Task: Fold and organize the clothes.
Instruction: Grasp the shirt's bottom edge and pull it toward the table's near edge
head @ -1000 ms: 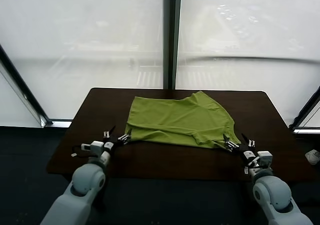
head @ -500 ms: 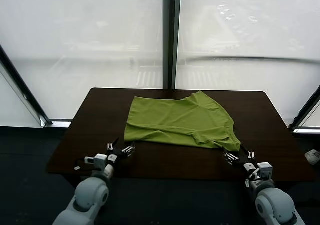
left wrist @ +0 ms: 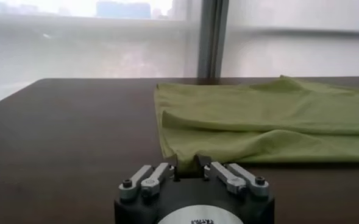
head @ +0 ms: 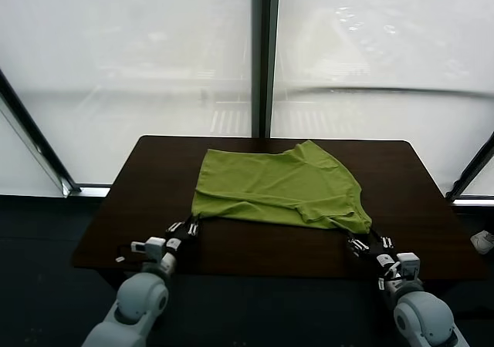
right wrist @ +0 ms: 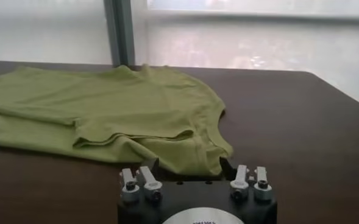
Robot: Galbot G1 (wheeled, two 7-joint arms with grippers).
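The lime-green T-shirt lies folded over on the dark table, plain side up, with no graphic showing. My left gripper is at the shirt's near left corner. In the left wrist view its fingers are drawn close together with the corner's fabric between them. My right gripper is at the near right corner. In the right wrist view its fingers stand wide apart, with the shirt's hem in the gap between them.
The table's near edge is just behind both grippers. Bare table top lies to the left and right of the shirt. Large windows stand behind the table's far edge.
Both grippers have lowered at the shirt's near corners. The left gripper's fingers have narrowed around the left corner.
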